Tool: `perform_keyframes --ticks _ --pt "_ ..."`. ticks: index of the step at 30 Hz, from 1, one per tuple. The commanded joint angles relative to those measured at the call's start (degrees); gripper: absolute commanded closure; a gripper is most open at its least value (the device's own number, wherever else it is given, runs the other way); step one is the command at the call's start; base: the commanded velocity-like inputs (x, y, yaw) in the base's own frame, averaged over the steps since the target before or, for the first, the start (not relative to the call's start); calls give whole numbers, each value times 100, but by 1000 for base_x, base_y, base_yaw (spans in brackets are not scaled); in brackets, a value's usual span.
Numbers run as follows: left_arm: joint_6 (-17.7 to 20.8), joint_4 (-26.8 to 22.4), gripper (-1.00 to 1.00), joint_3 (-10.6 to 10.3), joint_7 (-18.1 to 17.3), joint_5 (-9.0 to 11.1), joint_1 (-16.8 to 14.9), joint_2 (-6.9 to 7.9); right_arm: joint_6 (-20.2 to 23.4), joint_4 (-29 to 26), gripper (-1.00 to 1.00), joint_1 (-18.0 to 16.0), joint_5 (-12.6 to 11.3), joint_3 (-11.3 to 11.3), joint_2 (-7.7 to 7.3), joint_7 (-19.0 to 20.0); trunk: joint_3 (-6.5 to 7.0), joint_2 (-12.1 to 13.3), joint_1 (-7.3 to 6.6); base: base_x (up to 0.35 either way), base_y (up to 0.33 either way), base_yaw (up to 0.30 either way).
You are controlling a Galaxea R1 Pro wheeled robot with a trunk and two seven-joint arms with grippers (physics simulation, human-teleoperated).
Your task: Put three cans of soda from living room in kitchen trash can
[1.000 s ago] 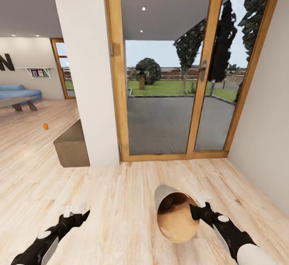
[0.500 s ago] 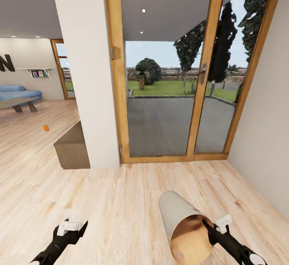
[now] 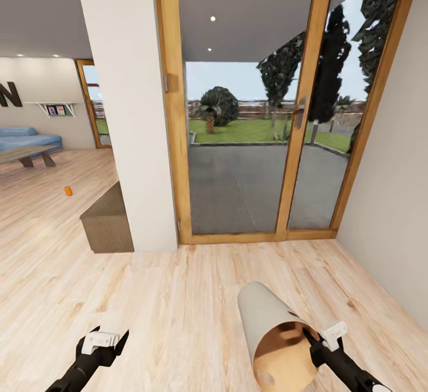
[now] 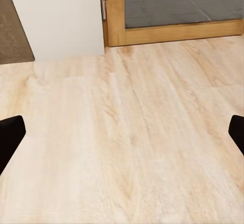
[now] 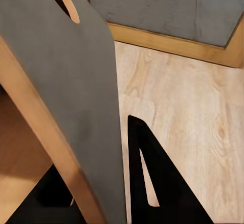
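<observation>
- Right tool [image 3: 320, 337]: pinching the rim of the tash can [image 3: 270, 326], one finger inside the mouth and one on the outer wall. The right wrist view confirms this, with the grey wall [image 5: 61, 81] clamped between a dark finger [image 5: 152, 183] outside and another inside.
- Tash can: held off the wood floor [image 3: 178, 285], tilted, its tan-brown interior turned toward the robot and its closed base pointing toward the glass door [image 3: 249, 142]. The oval handle hole [image 5: 66, 2] lies near the rim.
- Left tool [image 3: 102, 344]: spread apart and holding nothing. In the left wrist view its two dark fingertips [image 4: 10, 137] sit at opposite edges with bare floor between them.
- Can of soda [image 3: 68, 190]: one orange can stands on the floor, well to the left of the glass door, past the white pillar [image 3: 128, 101] and the brown bench [image 3: 110, 217]. It is well apart from both tools and from the tash can.
- Living room: a blue sofa [image 3: 27, 139], a low table [image 3: 24, 153] and part of a dark letter [image 3: 9, 94] on the wall lie farther from the door than the orange can.
- Glass door: wood-framed, shut, directly ahead of the tash can; beyond it are paving, lawn and trees.
</observation>
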Motion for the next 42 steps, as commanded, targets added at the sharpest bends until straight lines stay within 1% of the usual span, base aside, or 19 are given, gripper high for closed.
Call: perform_keyframes --ticks 1,5,7,9,11,19,23,24,26,27,28,29,31,33,34,37,38,40,42 --pt "-1 5 -100 -1 1 1 1 1 11 -9 100 -1 -68 -19 -2 31 19 41 -23 0 0 0" --pt "-1 6 -100 5 0 3 2 3 22 5 100 4 75 -19 -31 28 91 202 -111 0 0 0" --pt "-1 4 -100 6 -2 4 2 4 34 16 100 4 338 -25 -54 24 127 282 -155 0 0 0" --pt "0 6 -100 7 -1 4 2 4 44 22 100 2 538 -46 -63 20 163 362 -199 0 0 0" --pt "0 4 -100 10 -3 4 3 4 51 29 100 5 671 -60 -68 18 199 442 -243 0 0 0" --pt "3 7 -100 4 -6 4 2 -1 -9 291 100 8 761 -68 -99 2 343 763 -418 0 0 0" --pt "-19 -39 -100 0 -10 4 2 3 -291 337 100 44 775 -53 -61 0 414 924 -506 0 0 0" --pt "-76 -76 -100 -1 -20 4 7 3 -377 335 100 75 775 -57 -57 0 432 964 -528 0 0 0" --pt "-182 -186 -100 -1 -39 4 78 3 -456 331 100 101 771 -63 -55 0 468 1044 -572 0 0 0" --pt "-224 -314 -100 -1 -46 4 169 4 -493 318 100 111 766 -65 -54 3 486 1084 -594 0 0 0" --pt "-274 -738 -100 -1 -59 9 446 4 -609 156 100 184 751 -68 -54 4 504 1124 -616 0 0 0" --pt "-286 -929 -100 3 -62 10 617 4 -685 -1 100 293 740 -72 -54 3 522 1164 -638 0 0 0" --pt "-294 -1063 -100 6 -66 11 761 4 -736 -196 100 441 733 -74 -52 1 558 1244 -682 0 0 0" --pt "-303 -1198 -100 7 -80 12 915 7 -793 -565 100 747 720 -77 -43 0 594 1325 -726 0 0 0" --pt "-307 -1232 -100 4 -87 12 957 9 -821 -693 100 850 715 -77 -41 2 612 1365 -748 0 0 0" --pt "-312 -1266 -100 1 -97 12 995 11 -932 -806 100 946 708 -78 -42 5 666 1485 -814 0 0 0" --pt "-310 -1289 -100 0 -154 25 1017 35 -1080 -865 100 1024 704 -78 -43 21 684 1525 -836 0 0 0" --pt "-310 -1296 -100 3 -264 31 1025 44 -1143 -893 100 1074 703 -80 -49 42 720 1605 -879 0 0 0" --pt "-309 -1301 -100 14 -475 31 1032 30 -1204 -918 100 1119 691 -82 -63 73 755 1686 -923 0 0 0"
